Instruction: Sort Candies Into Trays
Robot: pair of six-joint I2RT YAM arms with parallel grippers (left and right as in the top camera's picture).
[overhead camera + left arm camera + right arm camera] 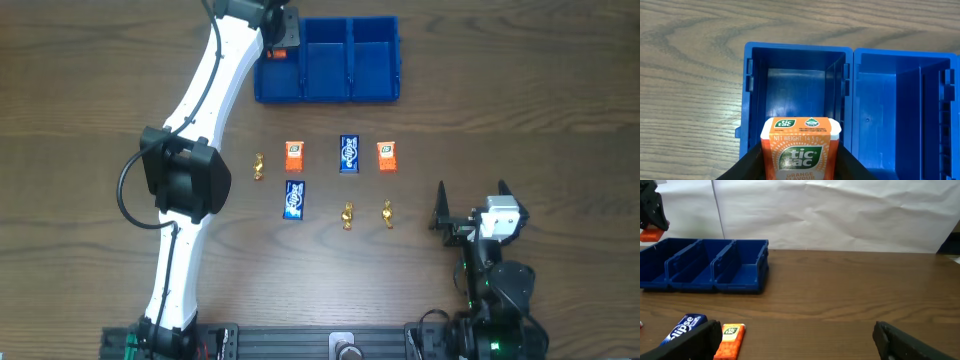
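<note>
My left gripper (281,38) hangs over the left compartment of the blue three-part tray (370,92), shut on an orange candy box (801,148). In the left wrist view the box is upright above that compartment's floor (795,82). On the table below the tray lie two more orange boxes (294,155) (387,156), two blue packs (348,153) (294,199) and three gold-wrapped candies (259,166) (348,215) (387,214). My right gripper (471,192) stands open near the table's lower right, apart from all candies.
The right wrist view looks past a blue pack (682,327) and an orange box (732,334) to the tray (740,272), with the left gripper (650,210) above its far end. Bare wood lies left and right of the candies.
</note>
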